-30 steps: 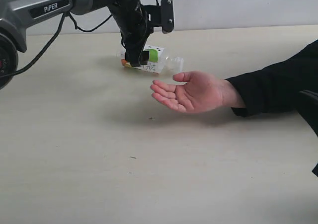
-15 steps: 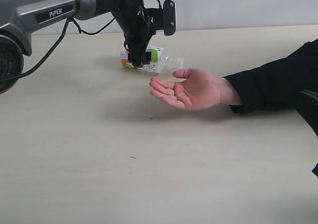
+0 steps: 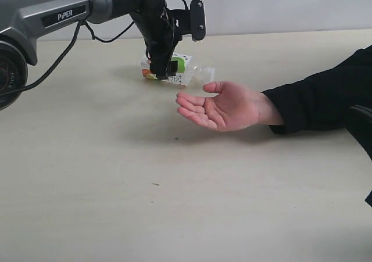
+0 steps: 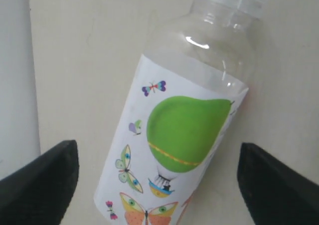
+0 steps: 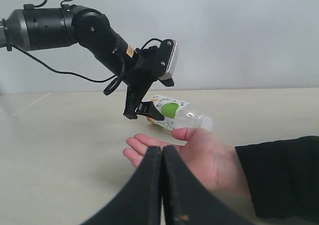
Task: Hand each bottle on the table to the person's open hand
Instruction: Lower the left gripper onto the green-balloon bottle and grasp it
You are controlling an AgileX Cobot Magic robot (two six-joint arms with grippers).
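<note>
Pale beige table (image 3: 116, 204) carries one bottle (image 3: 189, 75), lying on its side with the printed label up. Two claws show: the left claw (image 3: 163, 73) straddles the bottle, jaws spread wide and clear of its sides, while the right claw (image 5: 161, 155) is pinched closed, empty. One bare hand (image 3: 224, 106) is held palm up just beside the bottle's neck.

Exterior cam: raised, mid-range, angled down across pale beige tabletop (image 3: 116, 204) toward grey wall (image 3: 290, 6). Left wrist cam: very close, framed by black left gripper (image 4: 159, 185), aimed onto lying clear plastic bottle (image 4: 184, 135) with white printed label. Right wrist cam: low, near level, sighting over black right gripper (image 5: 162, 157). Bottle in all three; bare palm-up hand (image 3: 224, 106) in exterior and right wrist.
</note>
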